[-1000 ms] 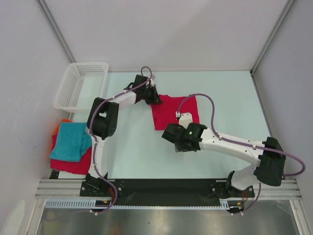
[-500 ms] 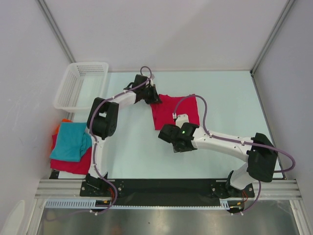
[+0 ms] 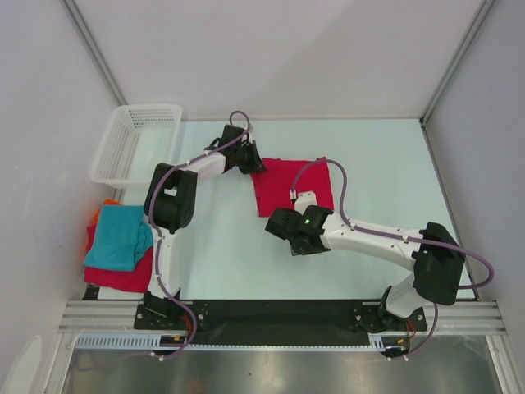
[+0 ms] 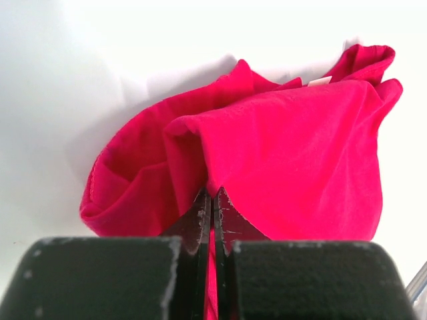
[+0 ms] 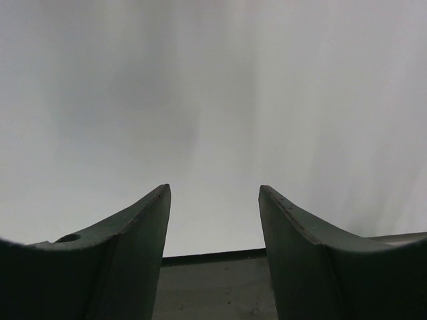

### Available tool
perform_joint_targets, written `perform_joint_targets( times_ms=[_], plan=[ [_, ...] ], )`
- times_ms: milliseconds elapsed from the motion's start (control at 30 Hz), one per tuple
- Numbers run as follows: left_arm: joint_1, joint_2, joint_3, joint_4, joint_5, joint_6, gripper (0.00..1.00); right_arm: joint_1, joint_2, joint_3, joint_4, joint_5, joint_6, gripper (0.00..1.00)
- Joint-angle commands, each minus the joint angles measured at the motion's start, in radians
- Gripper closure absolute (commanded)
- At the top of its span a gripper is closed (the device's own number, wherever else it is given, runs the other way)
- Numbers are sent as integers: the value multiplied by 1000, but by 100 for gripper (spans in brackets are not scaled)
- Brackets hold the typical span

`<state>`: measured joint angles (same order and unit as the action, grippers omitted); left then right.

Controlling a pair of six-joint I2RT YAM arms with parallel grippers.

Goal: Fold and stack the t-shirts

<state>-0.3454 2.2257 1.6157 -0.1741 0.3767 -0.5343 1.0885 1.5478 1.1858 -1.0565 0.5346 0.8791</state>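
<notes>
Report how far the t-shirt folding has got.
Done: a pile of folded shirts, teal on top, lies at the far left. In hand: the left gripper is shut on an edge of the crimson shirt; the right gripper is open and empty. Left: finish that fold, then stack it.

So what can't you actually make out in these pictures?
- Top view: the right arm covers the crimson t-shirt's near edge and the right gripper's fingers.
- Top view: the teal t-shirt covers most of the orange one; just a sliver shows.
- Left wrist view: the left gripper, shut on the cloth, blocks the shirt's lower part.
</notes>
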Motion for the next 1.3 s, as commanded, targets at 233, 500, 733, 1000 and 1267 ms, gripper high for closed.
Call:
perform_joint_targets(
  times_ms=[233, 500, 733, 1000, 1267],
  plan=[
    [16, -104, -28, 11, -53, -9, 1, -10, -14, -20, 21, 27, 18, 39],
    [14, -403, -341, 148, -107, -12, 0, 22, -29, -38, 43, 16, 41, 39],
    [-24, -523, -598, 249, -108, -64, 0, 60, -57, -32, 3, 28, 72, 39],
    [-90, -517, -820, 419, -157, -141, 0, 74, -109, 3, -112, 61, 86, 39],
    [-109, -350, -810, 579, -124, -227, 0, 59, -101, 41, -175, 70, 67, 39]
  ],
)
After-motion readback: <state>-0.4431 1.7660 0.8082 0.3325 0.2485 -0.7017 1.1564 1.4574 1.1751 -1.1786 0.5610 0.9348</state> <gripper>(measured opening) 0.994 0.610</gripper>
